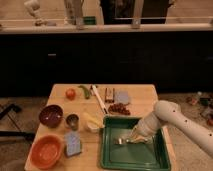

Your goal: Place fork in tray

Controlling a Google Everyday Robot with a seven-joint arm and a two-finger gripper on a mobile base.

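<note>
The dark-green tray [111, 159] lies at the front right of the wooden table. My white arm reaches in from the right, and my gripper [131, 139] hangs low over the middle of the tray. The small silvery fork [121, 141] sits just at the gripper's left tip, close to the tray floor. I cannot tell whether the fork is held or lying loose.
Left of the tray stand an orange bowl [47, 151], a purple bowl [51, 115], a metal cup [72, 121], a blue sponge [73, 144] and a yellow item [92, 121]. Further back lie a tomato [70, 93], a green pepper [85, 91], a pale stick-like utensil [99, 100] and red food [119, 108].
</note>
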